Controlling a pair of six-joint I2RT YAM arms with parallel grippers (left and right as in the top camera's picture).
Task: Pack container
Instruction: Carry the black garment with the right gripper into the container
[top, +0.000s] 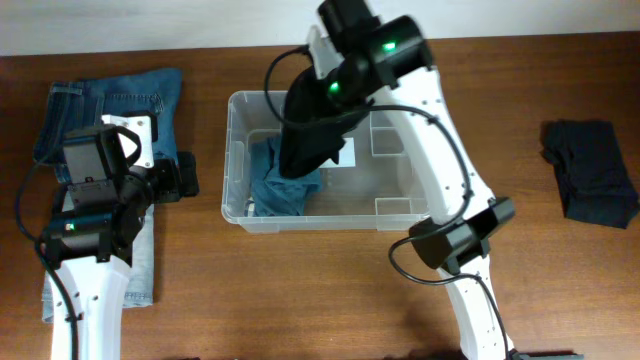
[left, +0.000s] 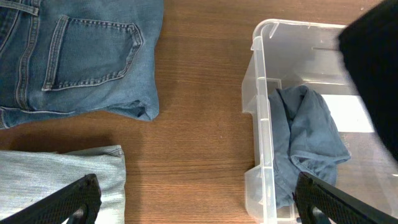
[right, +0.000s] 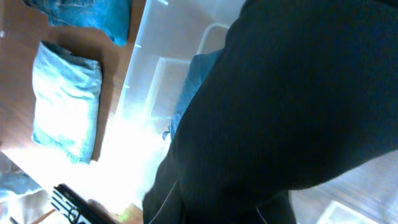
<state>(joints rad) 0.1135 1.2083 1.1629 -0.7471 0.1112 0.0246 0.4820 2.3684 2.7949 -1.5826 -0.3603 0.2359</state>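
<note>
The right arm (top: 440, 130) dangles a black garment (top: 310, 140) over the container (top: 235, 150) mid-counter (top: 300, 290), its fingers clamped tight on it, presumably to drop it beside the blue cloth (top: 285, 188). The left fingers (left: 74, 199) gape wide and empty near the folded jeans (top: 110, 100).

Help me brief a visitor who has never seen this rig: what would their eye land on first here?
The black cloth garment dangling from the right arm over the large clear plastic bin at the table's centre stands out first; a crumpled blue garment lies inside it. Next come the folded dark blue denim jeans at far left and a folded dark garment at far right.
</note>
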